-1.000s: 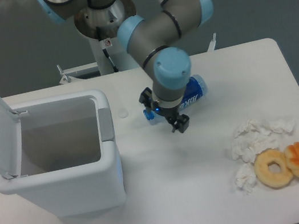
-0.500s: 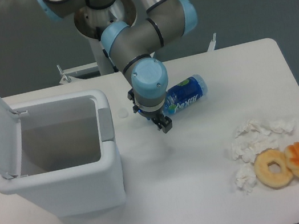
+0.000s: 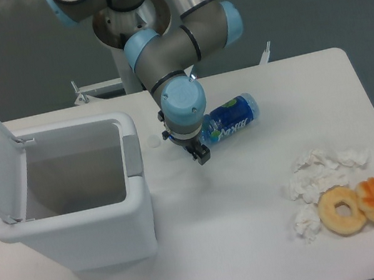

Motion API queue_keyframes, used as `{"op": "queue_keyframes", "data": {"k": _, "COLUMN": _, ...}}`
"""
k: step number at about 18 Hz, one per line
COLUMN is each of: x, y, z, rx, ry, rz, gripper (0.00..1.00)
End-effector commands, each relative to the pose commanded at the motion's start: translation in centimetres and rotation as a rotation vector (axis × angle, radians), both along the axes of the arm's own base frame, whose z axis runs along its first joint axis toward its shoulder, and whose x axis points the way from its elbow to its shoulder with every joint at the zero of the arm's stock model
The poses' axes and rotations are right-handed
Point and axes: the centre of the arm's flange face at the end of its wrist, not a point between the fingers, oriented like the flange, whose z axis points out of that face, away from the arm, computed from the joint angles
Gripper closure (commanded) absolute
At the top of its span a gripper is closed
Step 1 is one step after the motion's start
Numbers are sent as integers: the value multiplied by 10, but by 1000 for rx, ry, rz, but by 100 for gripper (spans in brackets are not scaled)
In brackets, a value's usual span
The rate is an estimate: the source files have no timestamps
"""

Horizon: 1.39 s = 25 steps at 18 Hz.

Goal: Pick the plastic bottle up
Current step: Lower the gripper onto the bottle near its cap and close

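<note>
The plastic bottle [image 3: 230, 120] lies on its side on the white bench [image 3: 263, 242], its neck end hidden behind the wrist of the arm and its base pointing away to the right of the fingers [image 3: 200, 153]. The gripper hangs at the bottle's neck end, its dark tips showing just below and left of the label. The wrist housing covers most of the tool, but the fingers stand wide open and have no hold on the bottle.

The step in hand looks like the approach and alignment before the grasp; the bottle appears to rest on the bench, not lifted. The next move likely calls for the fingers to straddle the round body squarely, since a lying bottle could roll away from a one-sided touch.

The label is dark blue with white lettering and a green patch; the writing is too small to read.
</note>
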Motion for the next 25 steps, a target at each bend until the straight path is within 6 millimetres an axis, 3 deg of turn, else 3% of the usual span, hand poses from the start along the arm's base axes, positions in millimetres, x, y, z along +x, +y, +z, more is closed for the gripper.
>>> {"op": "queue_keyframes", "data": {"k": 10, "x": -2, "y": 0, "z": -3, "rx": -26, "ry": 16, "rz": -9, "gripper": 22}}
{"op": "queue_keyframes", "data": {"k": 16, "x": -4, "y": 0, "z": -6, "rx": -41, "ry": 24, "rz": -12, "gripper": 27}}
{"op": "queue_keyframes", "data": {"k": 21, "x": -7, "y": -1, "z": -5, "rx": -41, "ry": 31, "rz": 3, "gripper": 42}}
{"op": "queue_keyframes", "data": {"k": 25, "x": -13, "y": 0, "z": -1, "rx": -34, "ry": 40, "rz": 20, "gripper": 60}}
